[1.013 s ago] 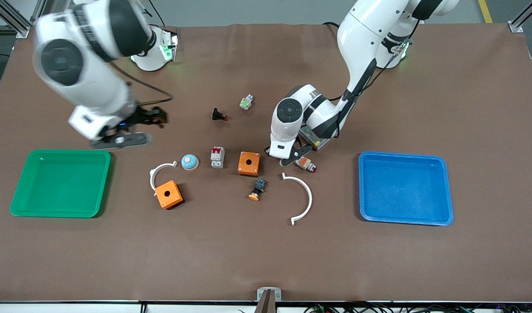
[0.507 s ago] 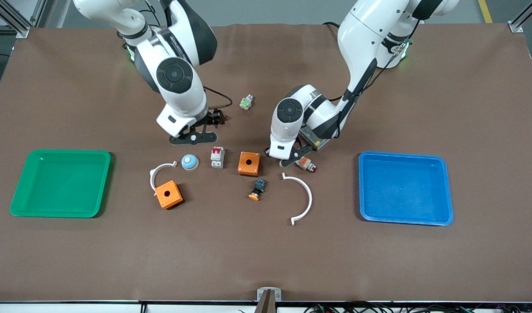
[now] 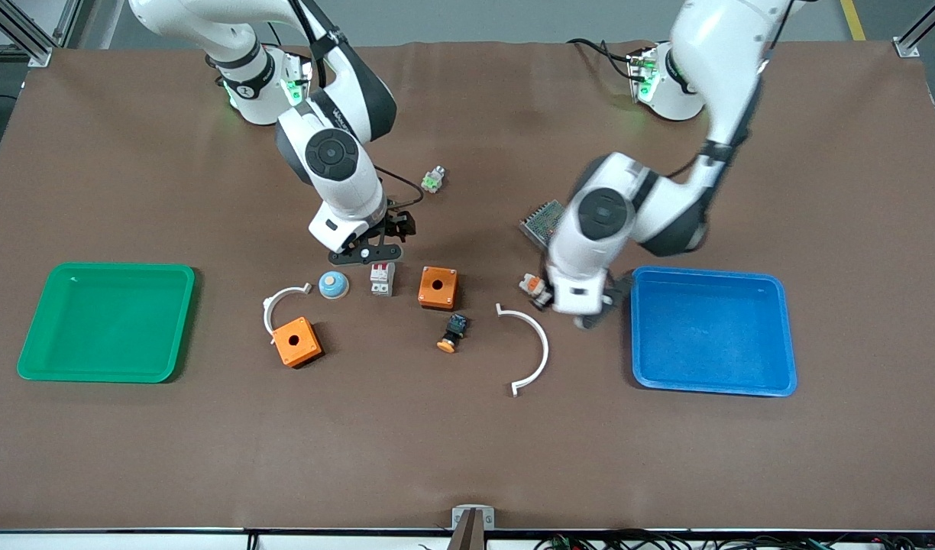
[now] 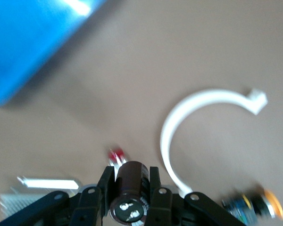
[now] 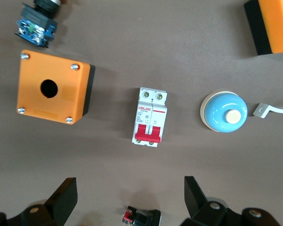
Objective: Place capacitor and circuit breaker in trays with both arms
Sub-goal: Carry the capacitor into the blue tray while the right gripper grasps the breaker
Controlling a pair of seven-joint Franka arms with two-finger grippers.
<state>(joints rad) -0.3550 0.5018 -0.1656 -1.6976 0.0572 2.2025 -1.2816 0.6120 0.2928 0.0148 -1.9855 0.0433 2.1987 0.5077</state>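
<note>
The circuit breaker (image 3: pixel 382 277) is a white block with red levers, lying on the brown mat between a blue dome button and an orange box; it also shows in the right wrist view (image 5: pixel 150 117). My right gripper (image 3: pixel 368 248) hangs open and empty well above the mat beside it (image 5: pixel 129 188), over a black push-button with a red tip (image 5: pixel 140 217). My left gripper (image 3: pixel 592 312) is over the mat beside the blue tray (image 3: pixel 712 382). It is shut on the capacitor (image 4: pixel 129 188), a dark cylinder with a silvery end. The capacitor is hidden in the front view.
A green tray (image 3: pixel 105 370) lies at the right arm's end. Two orange boxes (image 3: pixel 438 286) (image 3: pixel 297 341), a blue dome button (image 3: pixel 334 285), two white arcs (image 3: pixel 532 344) (image 3: pixel 280 299), an orange-capped black button (image 3: pixel 452 334), a red-tipped white-and-orange button (image 3: pixel 535 288) and a grey board (image 3: pixel 542 221) lie mid-table.
My right arm swung from beside the green tray to the circuit breaker. My left arm moved from beside the orange box toward the blue tray with the capacitor.
</note>
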